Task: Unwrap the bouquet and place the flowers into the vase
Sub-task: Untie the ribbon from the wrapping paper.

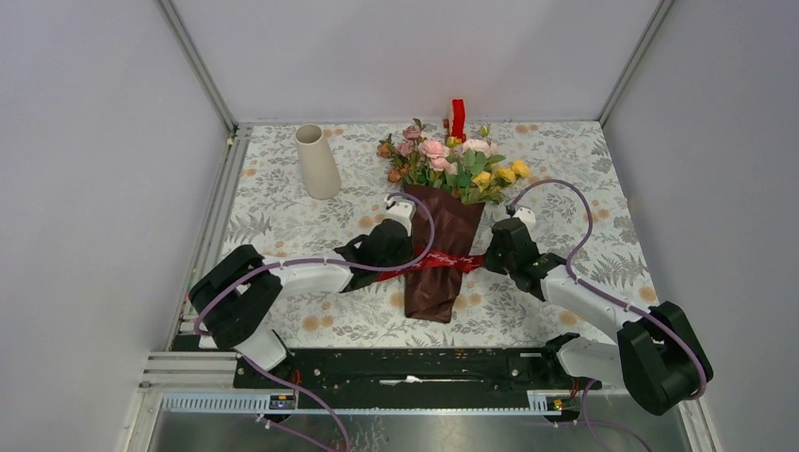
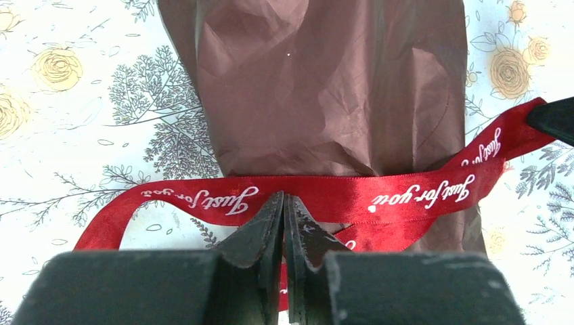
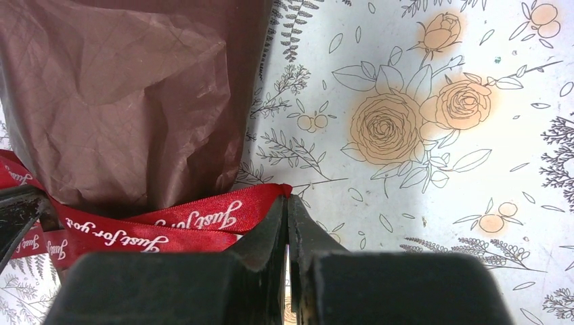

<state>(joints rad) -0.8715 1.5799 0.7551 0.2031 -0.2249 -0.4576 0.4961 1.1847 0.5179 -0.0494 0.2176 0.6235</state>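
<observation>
**A:** Where is the bouquet (image 1: 443, 235) lying?

**B:** In the middle of the overhead view, flat on the printed tablecloth (image 1: 565, 169). The flowers (image 1: 452, 160) fan out toward the top of the frame, just below a small red block (image 1: 458, 118). The narrow foot of the dark red wrapping paper (image 2: 325, 88) points down toward the arm bases.

**A:** And the pincers, relative to it?

**B:** One on each side of the wrap, about halfway down it. The left gripper (image 2: 283, 203) sits at the wrap's left edge and the right gripper (image 3: 287, 203) at its right edge. A red ribbon (image 1: 450, 260) with white lettering runs across the paper between them.

**A:** Are they gripping anything?

**B:** In the left wrist view the two black fingers (image 2: 260, 230) are pressed together at the lower centre of the frame. Their tips lie over the ribbon's lower edge, so it looks pinched on the ribbon, and the paper fills the upper middle above it. In the right wrist view the fingers are closed with no gap at the tips. They nip the ribbon's end in the lower middle, and the paper takes up the upper left.

**A:** The vase (image 1: 317, 162)?

**B:** Standing upright in the upper left of the overhead view, to the left of the blooms and well apart from both pincers.
</observation>
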